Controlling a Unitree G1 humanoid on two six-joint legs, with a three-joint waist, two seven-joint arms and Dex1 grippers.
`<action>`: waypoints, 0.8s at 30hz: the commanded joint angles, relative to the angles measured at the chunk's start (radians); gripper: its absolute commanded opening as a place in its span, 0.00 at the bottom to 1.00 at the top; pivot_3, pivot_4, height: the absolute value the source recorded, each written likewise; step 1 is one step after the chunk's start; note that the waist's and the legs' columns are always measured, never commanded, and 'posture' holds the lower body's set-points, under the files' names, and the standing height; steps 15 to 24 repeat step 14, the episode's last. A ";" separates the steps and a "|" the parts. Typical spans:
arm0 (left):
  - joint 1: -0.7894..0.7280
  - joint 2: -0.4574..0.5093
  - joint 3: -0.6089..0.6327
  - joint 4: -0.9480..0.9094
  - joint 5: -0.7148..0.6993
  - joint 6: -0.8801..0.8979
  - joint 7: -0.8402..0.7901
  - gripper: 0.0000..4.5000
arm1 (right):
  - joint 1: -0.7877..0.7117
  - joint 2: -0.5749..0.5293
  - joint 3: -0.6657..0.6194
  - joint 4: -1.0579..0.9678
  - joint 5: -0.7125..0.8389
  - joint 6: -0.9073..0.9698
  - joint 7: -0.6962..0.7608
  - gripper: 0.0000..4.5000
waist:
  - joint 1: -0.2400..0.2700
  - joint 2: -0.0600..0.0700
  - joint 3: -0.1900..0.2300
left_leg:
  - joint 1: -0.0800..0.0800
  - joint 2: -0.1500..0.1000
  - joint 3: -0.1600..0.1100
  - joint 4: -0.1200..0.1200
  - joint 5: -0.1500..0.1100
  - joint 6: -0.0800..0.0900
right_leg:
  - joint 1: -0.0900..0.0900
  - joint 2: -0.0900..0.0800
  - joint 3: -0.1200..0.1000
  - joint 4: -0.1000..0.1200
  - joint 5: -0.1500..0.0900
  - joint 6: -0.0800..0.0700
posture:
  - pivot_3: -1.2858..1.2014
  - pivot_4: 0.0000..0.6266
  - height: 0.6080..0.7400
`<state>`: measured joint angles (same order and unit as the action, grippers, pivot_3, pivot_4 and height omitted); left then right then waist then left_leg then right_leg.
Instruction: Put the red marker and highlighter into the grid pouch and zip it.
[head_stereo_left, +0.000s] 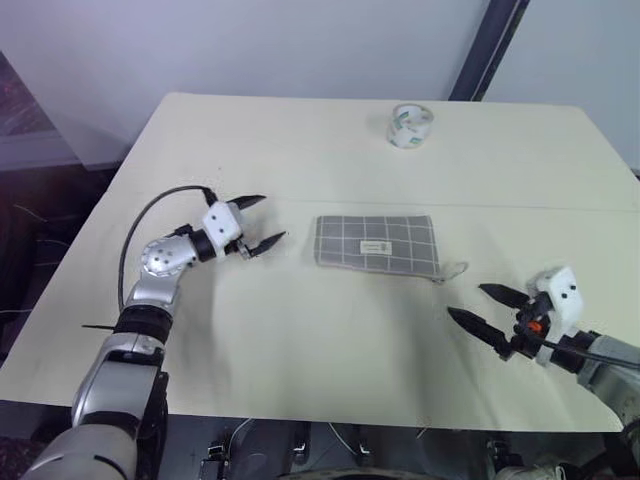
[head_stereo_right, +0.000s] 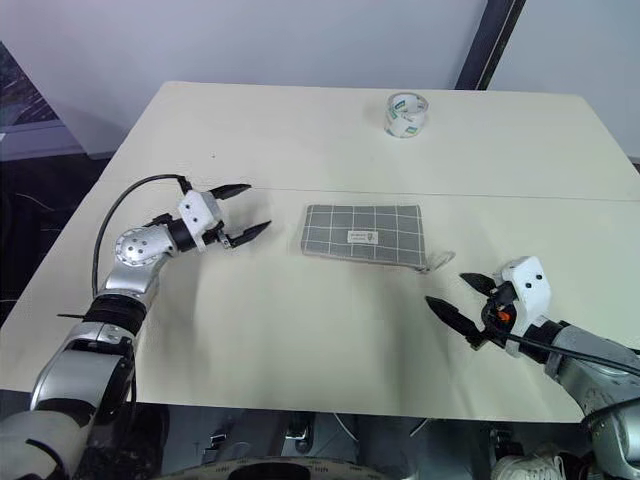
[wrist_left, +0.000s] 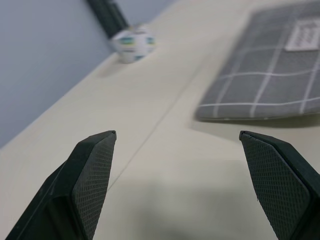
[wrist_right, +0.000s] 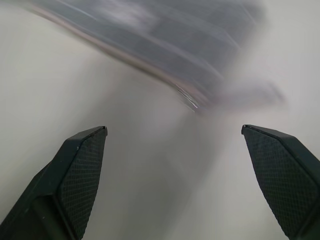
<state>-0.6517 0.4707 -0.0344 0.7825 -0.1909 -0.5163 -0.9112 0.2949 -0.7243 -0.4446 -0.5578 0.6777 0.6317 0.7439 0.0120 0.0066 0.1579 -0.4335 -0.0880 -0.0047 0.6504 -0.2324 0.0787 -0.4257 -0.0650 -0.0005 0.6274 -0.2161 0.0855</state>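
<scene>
The grid pouch (head_stereo_left: 377, 243) is laid flat at the centre of the table (head_stereo_left: 300, 140), closed, with its zipper tab at its right end. The left gripper (head_stereo_left: 258, 223) is positioned just left of it, fingers spread wide and empty. The right gripper (head_stereo_left: 480, 308) is held near the pouch's right front corner, likewise wide and empty.

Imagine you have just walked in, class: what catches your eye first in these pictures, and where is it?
The grey grid pouch lies flat at the middle of the pale table. The left gripper and the right gripper flank it, both open and empty, apart from it. A roll of clear tape sits alone near the far edge.
</scene>
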 joint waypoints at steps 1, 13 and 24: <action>-0.015 0.002 0.098 -0.027 -0.087 0.110 0.034 0.92 | 0.052 0.011 0.029 -0.116 0.045 -0.004 0.029 1.00 | 0.004 -0.001 0.000 | 0.000 0.000 0.000 0.001 0.000 0.000 | 0.000 0.000 0.000 0.000 0.000 0.000 | 0.52 0.24 1.00; -0.028 -0.001 0.175 0.074 -0.055 0.170 0.154 0.92 | 0.069 -0.001 0.193 -0.095 -0.129 -0.094 0.019 1.00 | 0.005 -0.002 0.000 | 0.000 -0.001 0.000 0.000 0.000 0.000 | 0.000 -0.001 0.000 -0.002 0.001 0.001 | 0.52 0.24 1.00; -0.029 -0.003 0.178 0.076 -0.060 0.172 0.144 0.92 | 0.066 0.001 0.193 -0.089 -0.134 -0.099 0.019 1.00 | 0.005 -0.002 0.000 | 0.000 -0.001 0.000 0.000 0.000 0.000 | 0.000 -0.001 0.000 -0.003 0.000 0.001 | 0.52 0.24 1.00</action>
